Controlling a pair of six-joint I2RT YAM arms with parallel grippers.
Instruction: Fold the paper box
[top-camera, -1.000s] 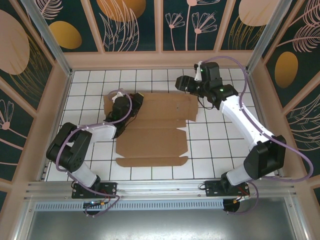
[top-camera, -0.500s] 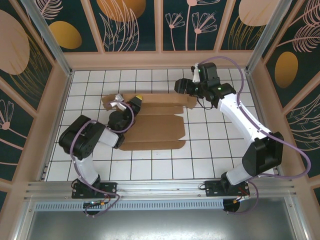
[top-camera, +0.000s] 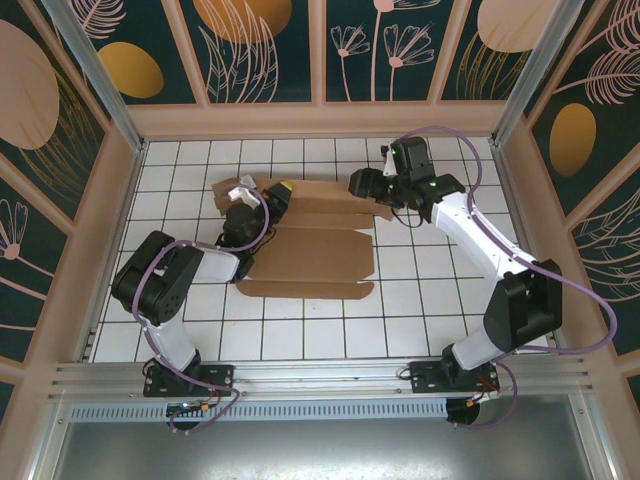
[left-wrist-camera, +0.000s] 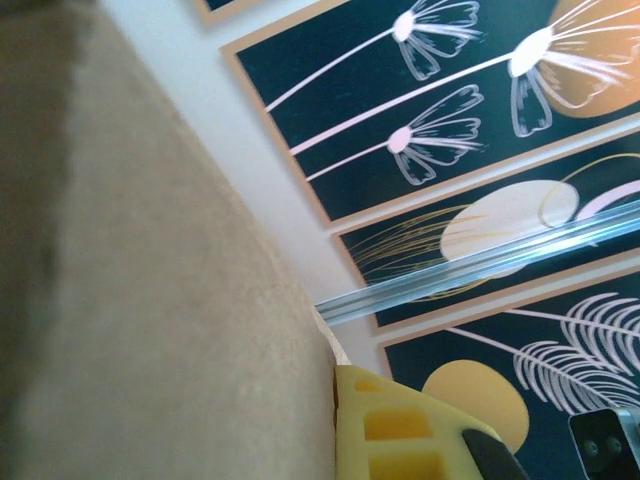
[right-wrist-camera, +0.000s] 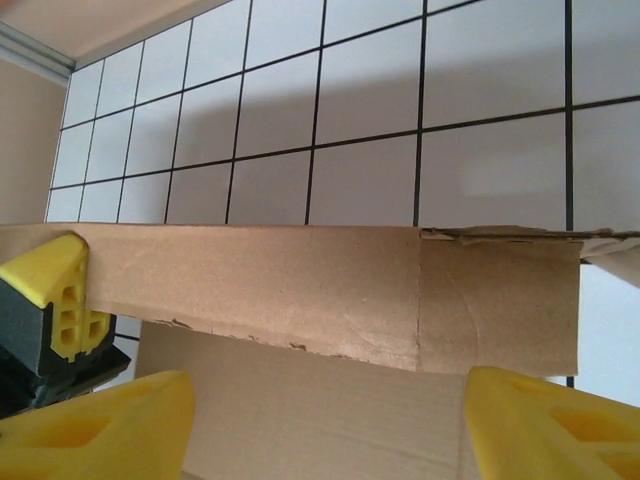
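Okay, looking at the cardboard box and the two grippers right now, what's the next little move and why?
Probably ease the right gripper forward and close it on the free end of the raised flap of the paper box. Its jaws stand open short of that strip, while the left gripper is at the strip's other end.

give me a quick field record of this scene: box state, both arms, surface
object: plain brown cardboard paper box, a die-cut sheet, partly folded
far strip: lifted up from the rest of the sheet
left tool: at the strip's left end, grip unclear
right tool: open, facing the strip near its right end
surface: white tiled table
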